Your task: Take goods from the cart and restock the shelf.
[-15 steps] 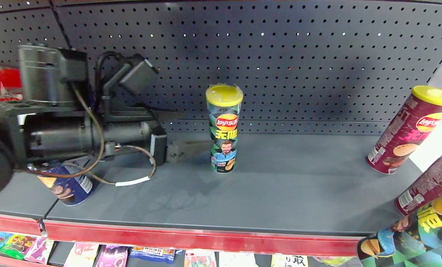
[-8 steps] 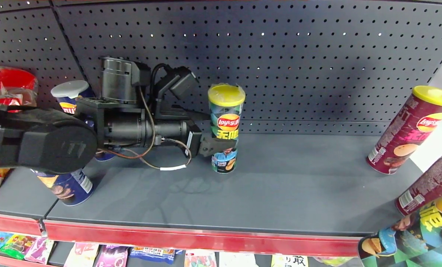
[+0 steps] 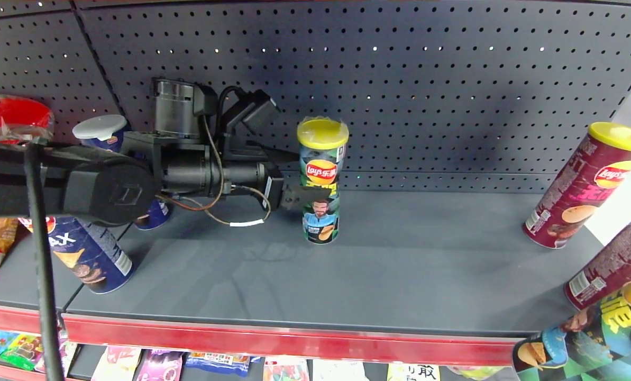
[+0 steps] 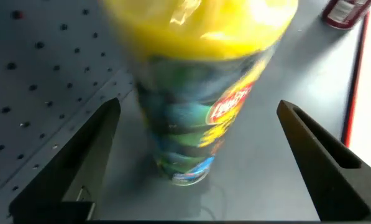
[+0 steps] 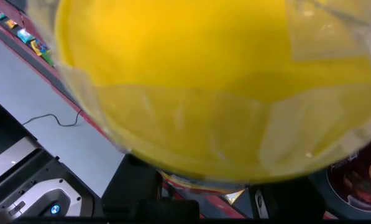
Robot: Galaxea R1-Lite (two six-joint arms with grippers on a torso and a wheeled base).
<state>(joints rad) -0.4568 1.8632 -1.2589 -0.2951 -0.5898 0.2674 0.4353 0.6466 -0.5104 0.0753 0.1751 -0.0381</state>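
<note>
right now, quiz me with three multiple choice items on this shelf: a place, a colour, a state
1. Where is the green can? A) upright on the shelf, near the pegboard B) lying at the front edge C) on the floor
2. Its lid colour? A) white B) red C) yellow
3. The left gripper is? A) shut on the can B) open around the can C) open, far from it

1 A: it stands upright there. 2 C: the lid is yellow. 3 B: gaps show on both sides of the can.

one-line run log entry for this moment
left gripper: open, fingers either side of green can | green can: upright on shelf | grasp: not yet closed
</note>
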